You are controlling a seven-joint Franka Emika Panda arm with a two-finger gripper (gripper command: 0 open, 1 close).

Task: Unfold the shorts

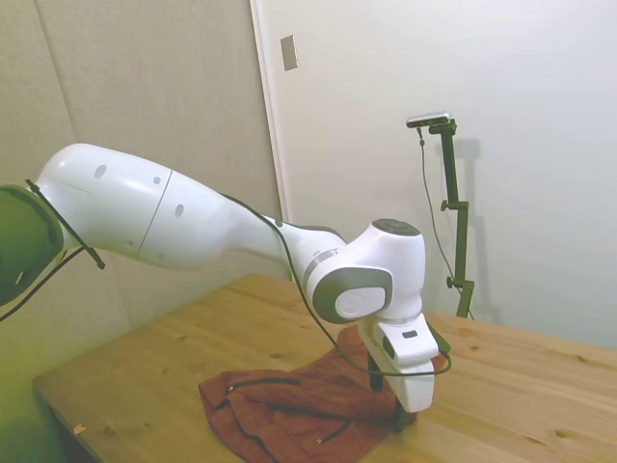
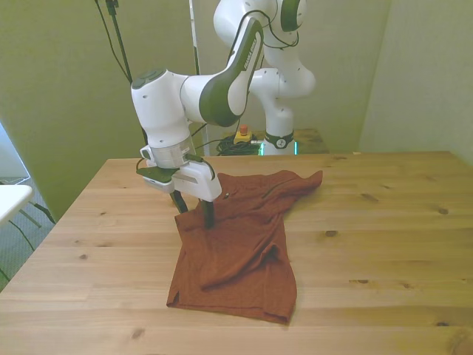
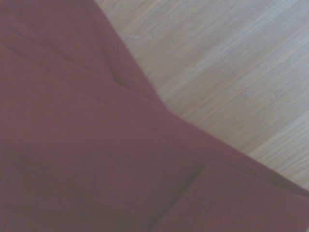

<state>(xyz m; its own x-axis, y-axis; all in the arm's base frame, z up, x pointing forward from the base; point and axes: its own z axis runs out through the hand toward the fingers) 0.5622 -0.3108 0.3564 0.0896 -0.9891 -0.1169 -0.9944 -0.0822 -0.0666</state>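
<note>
The rust-brown shorts (image 2: 244, 244) lie crumpled on the wooden table (image 2: 384, 222), running from the near middle up toward the front view's right. Thin dark zipper lines show on the shorts (image 1: 289, 410) in the side view. My gripper (image 2: 194, 213) points straight down at the edge of the shorts on the front view's left. Its two dark fingers (image 2: 208, 214) stand apart, tips at the cloth, so the gripper (image 1: 388, 400) is open. The wrist view shows blurred folds of the shorts (image 3: 96, 159) beside bare wood.
The table's left edge (image 2: 70, 214) in the front view is well away from the gripper. Behind the far edge stand the arm's base (image 2: 281, 140) and a yellow box with a red button (image 2: 242, 135). A white object (image 2: 11, 198) sits off the table's left side.
</note>
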